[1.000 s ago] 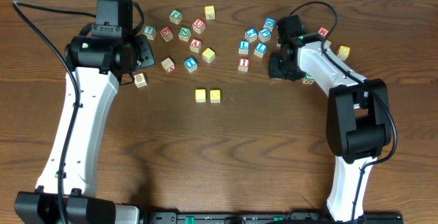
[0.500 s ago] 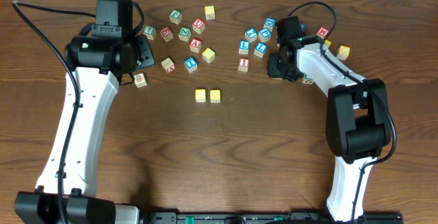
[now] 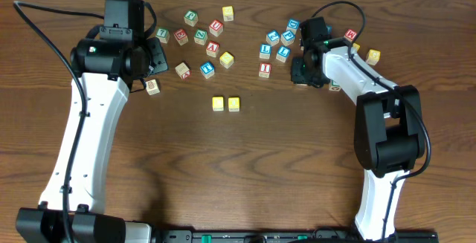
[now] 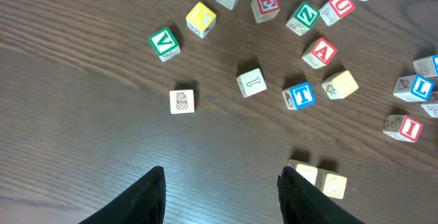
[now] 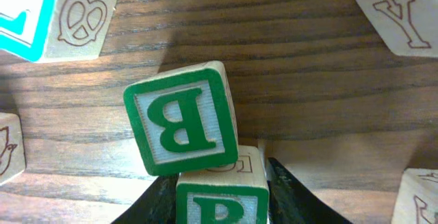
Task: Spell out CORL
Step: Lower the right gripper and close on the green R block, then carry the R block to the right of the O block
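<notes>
Right hand (image 5: 219,175) pinches a green cube (image 5: 221,200); left hand (image 4: 220,196) hangs wide over the counter (image 3: 245,161).

In the right wrist view, the dark fingers (image 5: 162,196) press against both sides of the green cube. Its letter is cut off at the picture's edge, and a tilted green B cube (image 5: 181,118) touches its far side. The left hand's fingers stand far apart with only bare wood between them. Two yellow cubes (image 3: 218,103) (image 3: 234,103) sit side by side at mid-counter, apart from the scattered letter cubes. A blue L cube (image 3: 265,50) lies among those, near the right hand.
</notes>
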Tool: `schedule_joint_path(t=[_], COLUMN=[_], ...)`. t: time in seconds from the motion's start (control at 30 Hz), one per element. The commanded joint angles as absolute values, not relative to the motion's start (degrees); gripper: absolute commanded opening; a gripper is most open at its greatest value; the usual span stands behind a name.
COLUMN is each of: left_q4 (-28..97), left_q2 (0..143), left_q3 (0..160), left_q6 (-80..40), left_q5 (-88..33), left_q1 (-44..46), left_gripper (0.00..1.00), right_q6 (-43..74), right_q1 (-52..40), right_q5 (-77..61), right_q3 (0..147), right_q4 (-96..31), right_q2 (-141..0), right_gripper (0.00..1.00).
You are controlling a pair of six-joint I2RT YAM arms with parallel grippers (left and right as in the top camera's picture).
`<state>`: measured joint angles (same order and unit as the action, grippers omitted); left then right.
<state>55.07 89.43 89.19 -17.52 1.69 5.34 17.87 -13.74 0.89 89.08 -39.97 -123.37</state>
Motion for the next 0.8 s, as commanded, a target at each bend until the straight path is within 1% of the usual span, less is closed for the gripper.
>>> schedule_joint_path(t=[0.0,0.1,0.27,0.47,0.63,0.77], left_q4=[55.0,55.0,55.0,55.0,55.0,55.0], left_q2=[89.9,89.9,89.9,89.9,89.9,89.9], left_q3=[89.7,89.7,89.7,89.7,89.7,89.7], left_q6=[-16.5,-16.5,-16.5,-16.5,-16.5,-16.5], left_q5=[2.2,2.2,2.2,2.2,2.2,2.2], left_q1=[5.1,5.1,5.1,5.1,5.1,5.1], left_gripper=[0.52,0.52,0.52,0.52,0.52,0.52], right_q6=[16.6,16.6,16.7,16.7,16.7,16.8], right_q1=[-13.6,-13.6,-13.6,-14.3,-16.4,-19.8], right_q5=[1.4,1.4,1.3,1.1,-2.4,-5.4], right_q3=[91.5,92.2,92.3,92.3,92.3,92.3], right_q4=[-40.7,-41.8,-43.9,-46.8,-48.5,-49.1], right_q2=[-122.1,-122.1,-122.1,-122.1,-122.1,-122.1], right_gripper=[0.34,0.31,0.23,0.16,0.11,0.11])
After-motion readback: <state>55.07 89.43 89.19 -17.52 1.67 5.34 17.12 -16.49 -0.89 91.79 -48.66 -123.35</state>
